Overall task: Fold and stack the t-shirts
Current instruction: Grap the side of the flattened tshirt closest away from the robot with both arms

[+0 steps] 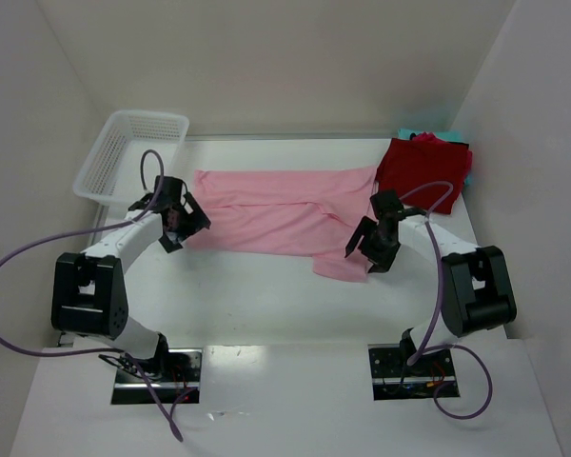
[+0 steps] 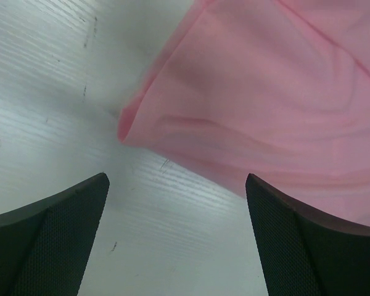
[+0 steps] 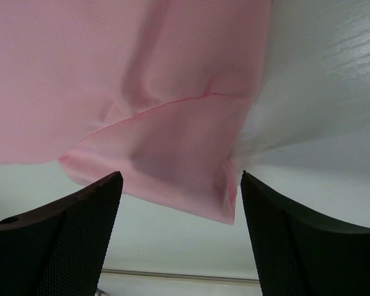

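Both jaws are gaping wide and holding nothing, the left gripper (image 1: 179, 225) hovering at the left corner of the pink tee (image 1: 276, 214) and the right gripper (image 1: 369, 249) over its near sleeve. The shirt is lying stretched across the counter (image 1: 266, 305), with the dark red tee (image 1: 421, 167) folded at far right. That thin, limp knit is lying in soft doubled layers, so a pinch is probably risking one layer only and dragging the fold askew.

No readable text, labels or numbers; views somewhat blurred.
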